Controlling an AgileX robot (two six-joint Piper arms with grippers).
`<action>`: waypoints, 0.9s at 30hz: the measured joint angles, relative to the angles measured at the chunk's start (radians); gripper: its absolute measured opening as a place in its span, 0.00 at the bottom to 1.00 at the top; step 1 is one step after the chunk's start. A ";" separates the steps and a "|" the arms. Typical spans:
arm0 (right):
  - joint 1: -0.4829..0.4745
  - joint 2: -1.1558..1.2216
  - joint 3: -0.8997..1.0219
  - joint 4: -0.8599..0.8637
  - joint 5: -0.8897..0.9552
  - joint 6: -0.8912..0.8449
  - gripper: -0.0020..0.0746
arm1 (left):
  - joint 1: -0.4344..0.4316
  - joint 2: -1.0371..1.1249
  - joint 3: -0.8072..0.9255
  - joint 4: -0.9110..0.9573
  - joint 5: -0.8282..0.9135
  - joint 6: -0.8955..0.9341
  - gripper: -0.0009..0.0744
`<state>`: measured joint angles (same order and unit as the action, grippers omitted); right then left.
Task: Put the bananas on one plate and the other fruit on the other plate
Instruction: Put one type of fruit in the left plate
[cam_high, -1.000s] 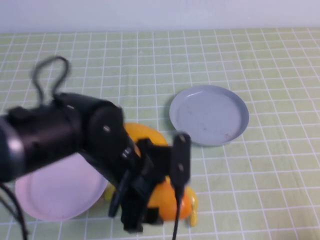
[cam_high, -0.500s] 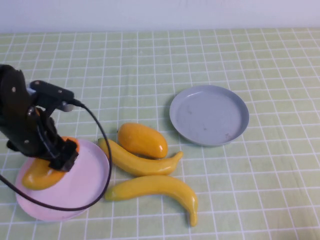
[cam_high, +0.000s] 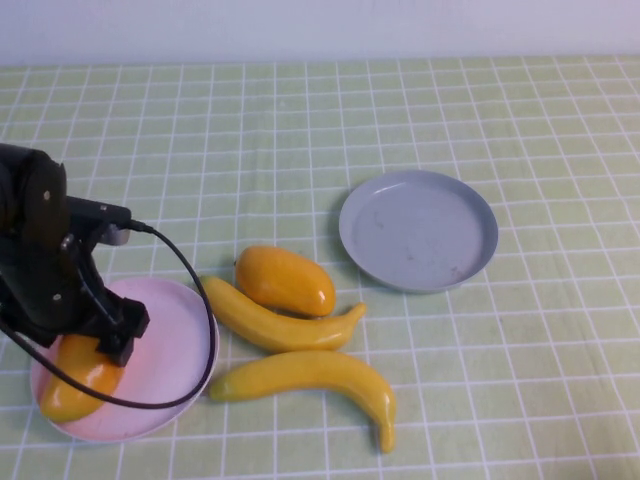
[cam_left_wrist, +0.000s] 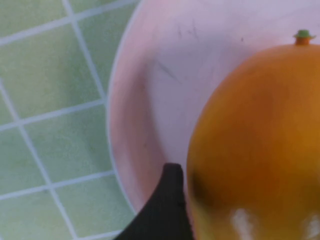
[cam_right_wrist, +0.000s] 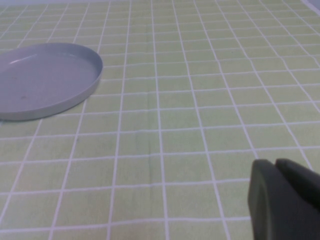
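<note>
My left gripper (cam_high: 98, 345) is low over the pale pink plate (cam_high: 175, 345), open at an orange-yellow mango (cam_high: 72, 385) that lies on the plate's near left part. In the left wrist view the mango (cam_left_wrist: 255, 140) fills the right half against one dark finger (cam_left_wrist: 171, 202), over the pink plate (cam_left_wrist: 150, 90). The second mango (cam_high: 285, 280) lies on the table beside two yellow bananas (cam_high: 275, 322) (cam_high: 315, 375). The grey-blue plate (cam_high: 418, 230) is empty. My right gripper (cam_right_wrist: 281, 172) is shut, empty, low over the table, and out of the high view.
The green checked cloth covers the whole table. The left arm's black cable (cam_high: 190, 290) loops over the pink plate toward the bananas. The grey-blue plate (cam_right_wrist: 45, 80) shows far off in the right wrist view. A pale wall runs along the table's back.
My left arm has swung from over the fruit pile to the pink plate with a mango. In the last half second the mango came down onto the plate's near left part.
</note>
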<state>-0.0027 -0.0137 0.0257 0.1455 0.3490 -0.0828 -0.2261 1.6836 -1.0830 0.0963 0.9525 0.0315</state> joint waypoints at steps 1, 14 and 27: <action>0.000 0.000 0.000 0.000 0.000 0.000 0.01 | 0.000 -0.011 0.000 0.007 0.000 -0.007 0.89; 0.000 0.000 0.000 0.000 0.000 0.000 0.01 | -0.118 -0.125 -0.043 0.030 -0.082 -0.128 0.90; 0.000 0.000 0.000 0.000 0.000 0.000 0.01 | -0.282 0.153 -0.491 -0.165 0.026 0.967 0.74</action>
<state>-0.0027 -0.0137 0.0257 0.1455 0.3490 -0.0828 -0.5081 1.8366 -1.5743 -0.0688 0.9784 0.9980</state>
